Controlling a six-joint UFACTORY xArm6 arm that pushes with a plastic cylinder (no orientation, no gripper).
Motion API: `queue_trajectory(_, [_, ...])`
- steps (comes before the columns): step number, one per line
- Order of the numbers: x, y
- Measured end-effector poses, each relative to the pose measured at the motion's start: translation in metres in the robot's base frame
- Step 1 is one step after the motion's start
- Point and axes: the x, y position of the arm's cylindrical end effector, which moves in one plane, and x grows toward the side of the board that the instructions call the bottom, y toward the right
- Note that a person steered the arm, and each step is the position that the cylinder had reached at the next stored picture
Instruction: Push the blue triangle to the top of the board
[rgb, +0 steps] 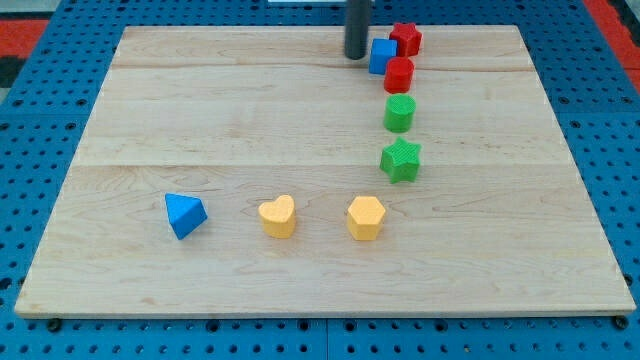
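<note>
**Rod at far edge; blue triangle not yet engaged**

The table (300, 120) carries eight blocks. Along the view's bottom sit the blue triangle (185, 215), a yellow heart (278, 216) and a yellow hexagon (366, 218), well apart from one another. A column runs up the view's right of centre: green star (401, 160), green cylinder (399, 113), red cylinder (399, 75), blue cube (382, 55), red star (405, 39).

The rod stands upright; my tip (355, 56) rests just beside the blue cube, on its left. There is no hand, so nothing is held. The triangle lies far from the tip, so the task appears not yet begun.
</note>
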Motion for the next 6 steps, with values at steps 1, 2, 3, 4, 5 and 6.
queue_trajectory(1, [0.047,-0.051])
queue_trajectory(2, [0.113,-0.094])
queue_trajectory(3, [0.149,-0.166])
queue_trajectory(4, [0.173,-0.228])
queue_trajectory(5, [0.266,-0.237])
queue_trajectory(6, [0.335,-0.225])
